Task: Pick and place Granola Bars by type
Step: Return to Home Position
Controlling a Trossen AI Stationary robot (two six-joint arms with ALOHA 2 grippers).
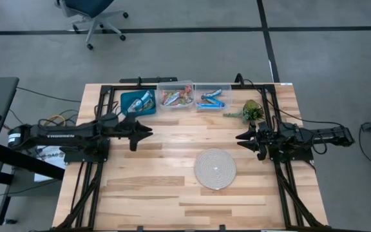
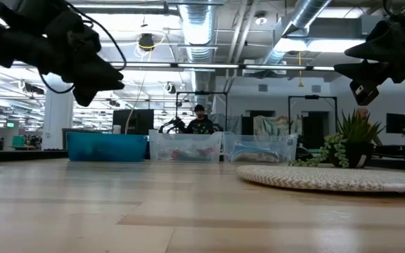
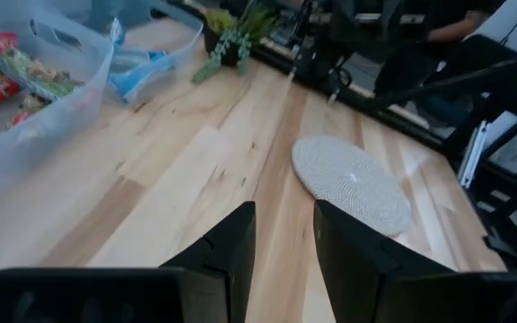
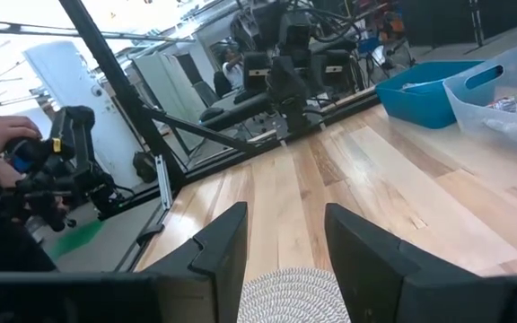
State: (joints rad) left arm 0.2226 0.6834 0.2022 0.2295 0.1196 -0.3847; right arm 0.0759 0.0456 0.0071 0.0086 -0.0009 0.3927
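The granola bars lie in three bins at the table's far edge. Multicoloured ones (image 1: 176, 97) fill the middle clear bin, blue-and-white ones (image 1: 211, 101) the right clear bin, and two bars lie in the blue bin. In the left wrist view the multicoloured bars (image 3: 14, 70) and the blue bars (image 3: 142, 74) show through their bins' walls. My left gripper (image 1: 145, 131) (image 3: 284, 242) hovers open over the table's left half, near of the bins, nothing between its fingers. My right gripper (image 1: 240, 137) (image 4: 285, 242) waits open at the right, also with nothing between its fingers.
A round woven mat (image 1: 215, 169) lies on the wood between the two arms, toward the near side. A green plant sprig (image 1: 250, 111) stands beside the right clear bin. Bare wood spans the middle of the table (image 1: 172, 142). A person's hands (image 4: 7, 144) show beyond the table.
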